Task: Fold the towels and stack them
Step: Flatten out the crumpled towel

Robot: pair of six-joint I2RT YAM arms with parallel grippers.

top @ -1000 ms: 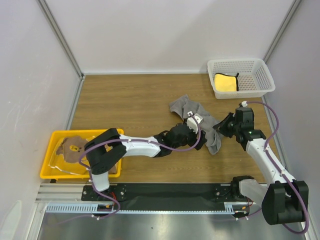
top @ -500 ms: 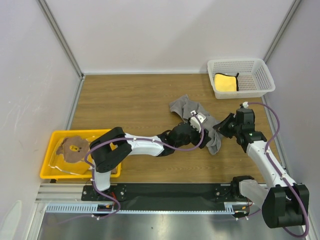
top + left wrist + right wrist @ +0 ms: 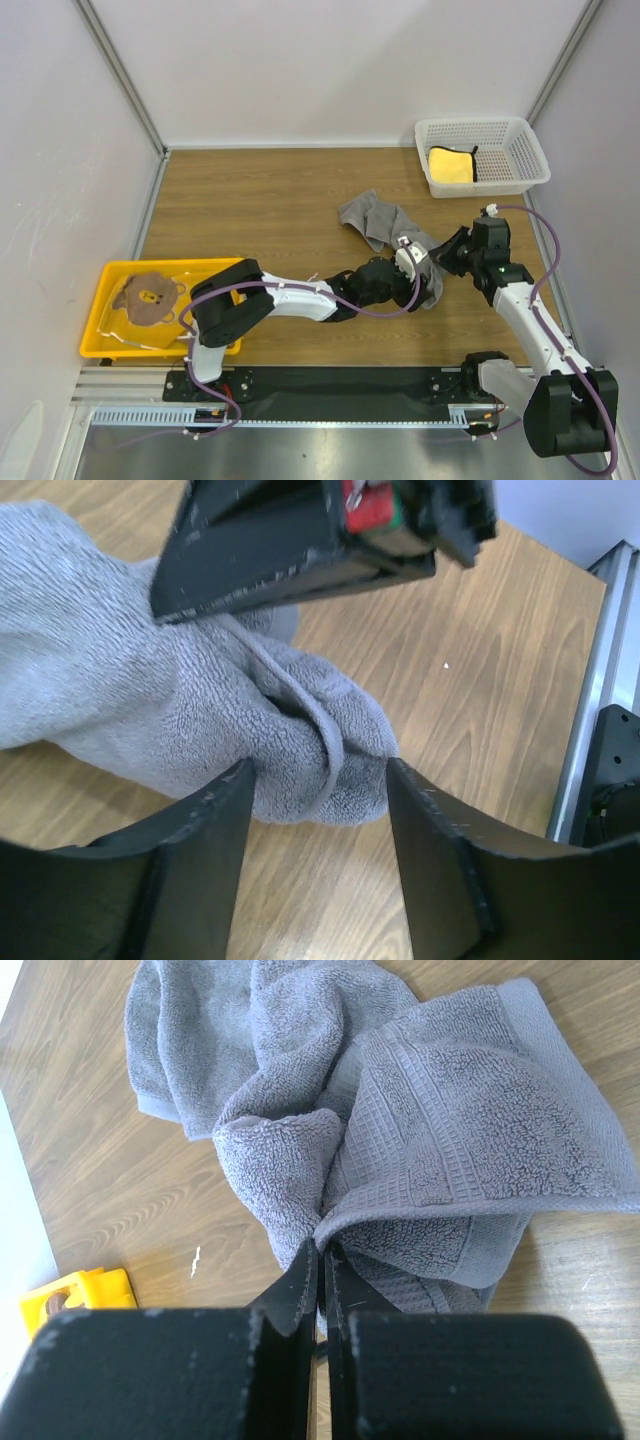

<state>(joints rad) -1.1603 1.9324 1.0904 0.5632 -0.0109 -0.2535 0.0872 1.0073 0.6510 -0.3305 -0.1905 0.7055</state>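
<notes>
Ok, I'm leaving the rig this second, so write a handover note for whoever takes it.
Right tool: shut on a fold of the grey towel.
Left tool: open, jaws straddling its bunched end.
Grey towel crumpled on the table; yellow towel in the white basket; bear towel in the yellow tray.
Done: nothing stacked.
Left: fold the grey towel, stack all three.

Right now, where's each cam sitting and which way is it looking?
Top external: high behind the robot, looking down on the table; left arm and right arm show.
Left wrist: on the left arm, looking past the open left tool at the grey towel.
Right wrist: looking down the right tool, shut on that towel's fold.
Shared: both wrist views show the grey towel.
</notes>
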